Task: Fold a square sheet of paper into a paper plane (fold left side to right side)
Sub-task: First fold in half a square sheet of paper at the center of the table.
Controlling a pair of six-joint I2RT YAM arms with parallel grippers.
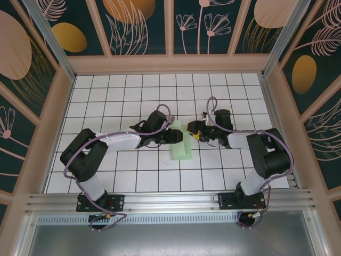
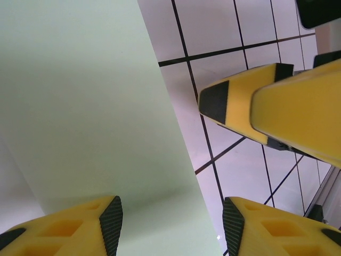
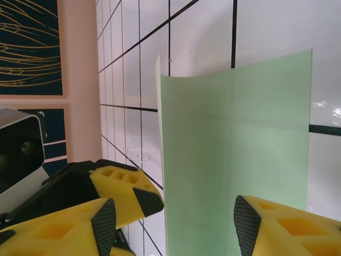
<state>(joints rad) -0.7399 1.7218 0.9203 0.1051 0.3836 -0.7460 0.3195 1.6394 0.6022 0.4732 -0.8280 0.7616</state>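
Left gripper (image 2: 170,224) and right gripper (image 3: 173,229) flank the square sheet of paper (image 1: 181,146).
Both stand partly open, gripping nothing; one paper edge curls off the surface (image 1: 133,96).

No readable text, label, brand mark, number or sign is being displayed on anything pictured.
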